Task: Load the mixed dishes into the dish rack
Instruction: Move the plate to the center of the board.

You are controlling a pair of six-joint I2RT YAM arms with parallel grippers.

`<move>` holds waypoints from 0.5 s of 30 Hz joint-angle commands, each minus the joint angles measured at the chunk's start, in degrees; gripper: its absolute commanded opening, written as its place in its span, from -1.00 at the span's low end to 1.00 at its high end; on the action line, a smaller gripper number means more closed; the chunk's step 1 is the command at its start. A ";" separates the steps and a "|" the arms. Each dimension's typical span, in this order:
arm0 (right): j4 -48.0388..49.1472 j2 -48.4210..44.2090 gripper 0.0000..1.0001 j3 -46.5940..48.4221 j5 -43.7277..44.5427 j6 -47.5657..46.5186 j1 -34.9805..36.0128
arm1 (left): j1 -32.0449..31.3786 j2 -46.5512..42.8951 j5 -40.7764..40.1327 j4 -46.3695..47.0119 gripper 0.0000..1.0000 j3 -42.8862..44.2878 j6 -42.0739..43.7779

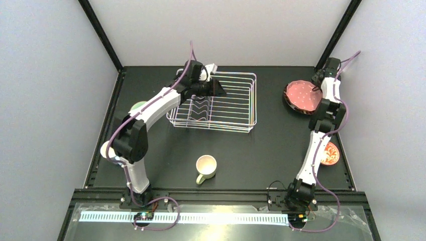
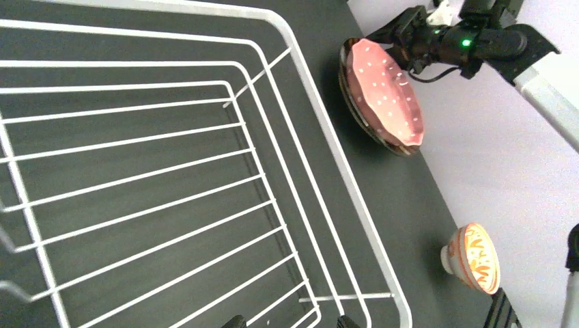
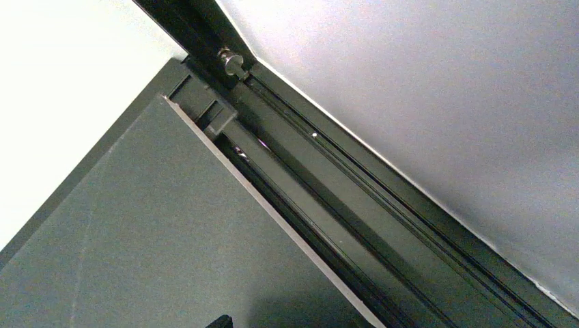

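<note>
Overhead, the left tool (image 1: 216, 86) hung wide and empty above the far middle part of the dish rack (image 1: 231, 103); the right tool (image 1: 317, 80), spread wide and holding nothing, sat just beside the pink dotted plate (image 1: 303, 95), the cream mug (image 1: 206, 165) well apart from both on the surface (image 1: 261, 155)

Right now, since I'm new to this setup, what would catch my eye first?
The white wire dish rack stands far centre, with the left gripper over its far middle part. Then the pink dotted plate at the far right, beside the right gripper, and a lone cream mug near the front.
</note>
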 commanded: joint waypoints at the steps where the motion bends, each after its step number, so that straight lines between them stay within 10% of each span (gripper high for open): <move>1: -10.04 0.25 0.96 -2.51 -2.12 0.18 1.40 | -0.25 4.03 4.43 0.83 0.54 5.95 -0.23; 15: -9.85 0.68 0.96 -2.51 -2.59 0.57 1.25 | -6.94 23.77 8.37 -3.04 0.66 35.37 -3.83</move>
